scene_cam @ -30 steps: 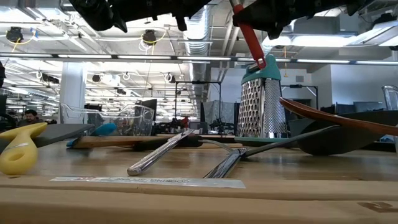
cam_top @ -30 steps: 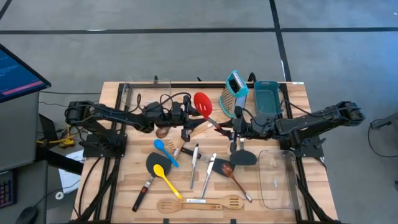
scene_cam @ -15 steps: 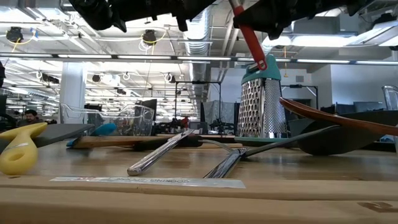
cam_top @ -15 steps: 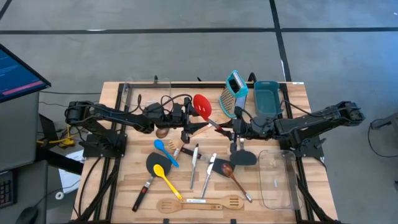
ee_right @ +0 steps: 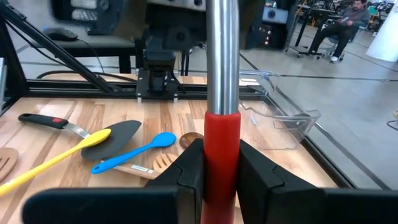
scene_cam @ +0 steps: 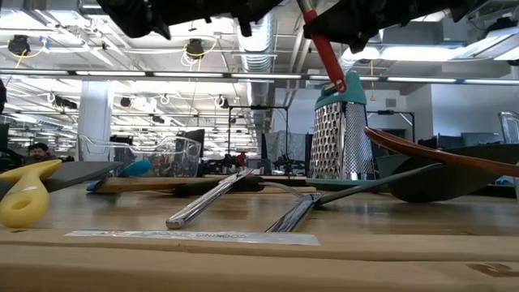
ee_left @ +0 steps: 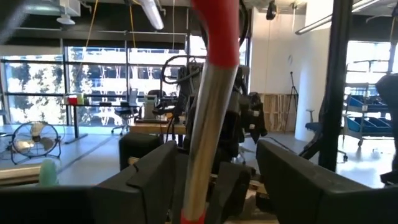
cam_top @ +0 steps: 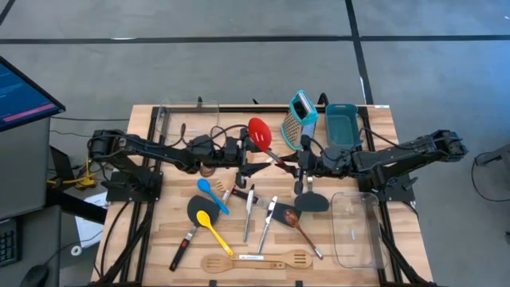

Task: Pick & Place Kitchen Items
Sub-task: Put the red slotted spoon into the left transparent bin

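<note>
A red spoon with a metal shaft and a red grip is held above the table's middle. My right gripper is shut on its grip. My left gripper is open. In the left wrist view, its fingers stand on either side of the metal shaft, apart from it. The other kitchen items lie on the table: a blue spoon, a yellow spoon, black spatulas, metal cutlery and a wooden slotted spatula. The teal box grater stands upright at the far side. My right gripper pinches the spoon's red grip between its two fingers, just below where the grip meets the metal shaft. The fingers come level from the table's right and lie across the handle. The spoon slants bowl-up, clear of the table; the grip's free end hangs below.
A teal bin stands at the far right beside the grater. One clear container lies at the near right, and another at the far left. A brown spoon and a black spatula lie under the right arm.
My left gripper has moved toward the table's right edge, closer to the held red spoon, and its fingers now reach the spoon's shaft. My right gripper and the spoon have kept still.
</note>
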You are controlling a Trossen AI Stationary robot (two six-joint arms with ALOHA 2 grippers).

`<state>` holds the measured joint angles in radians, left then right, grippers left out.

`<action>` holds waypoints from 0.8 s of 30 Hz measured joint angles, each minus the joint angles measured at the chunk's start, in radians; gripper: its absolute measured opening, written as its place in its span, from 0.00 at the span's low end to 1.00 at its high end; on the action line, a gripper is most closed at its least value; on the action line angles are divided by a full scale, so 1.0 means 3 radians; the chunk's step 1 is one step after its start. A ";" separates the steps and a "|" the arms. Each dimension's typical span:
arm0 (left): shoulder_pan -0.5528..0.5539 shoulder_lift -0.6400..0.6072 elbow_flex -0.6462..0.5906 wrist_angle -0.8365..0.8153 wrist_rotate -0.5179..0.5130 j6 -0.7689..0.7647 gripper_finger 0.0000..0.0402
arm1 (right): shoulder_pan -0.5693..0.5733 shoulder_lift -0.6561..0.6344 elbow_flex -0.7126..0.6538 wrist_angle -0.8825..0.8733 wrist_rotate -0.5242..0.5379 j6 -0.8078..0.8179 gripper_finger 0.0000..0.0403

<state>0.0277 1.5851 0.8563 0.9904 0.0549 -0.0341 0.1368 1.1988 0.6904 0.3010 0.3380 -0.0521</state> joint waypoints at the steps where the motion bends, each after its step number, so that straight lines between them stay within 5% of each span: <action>1: 0.0002 0.0042 0.0028 -0.0010 -0.0005 0.0000 0.51 | -0.0008 0.0000 0.0000 -0.0001 0.0001 0.0000 0.14; 12: 0.0087 0.0076 0.0136 0.0023 -0.0008 0.0000 0.45 | 0.0011 0.0000 0.0000 -0.0028 0.0003 -0.0001 0.14; 24: 0.0080 0.0076 0.0136 0.0020 0.0002 0.0000 0.21 | -0.0008 0.0000 0.0000 -0.0029 0.0002 0.0000 0.14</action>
<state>0.0517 1.6077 0.8970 0.9962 0.0555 -0.0341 0.1345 1.1988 0.6905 0.2924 0.3386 -0.0521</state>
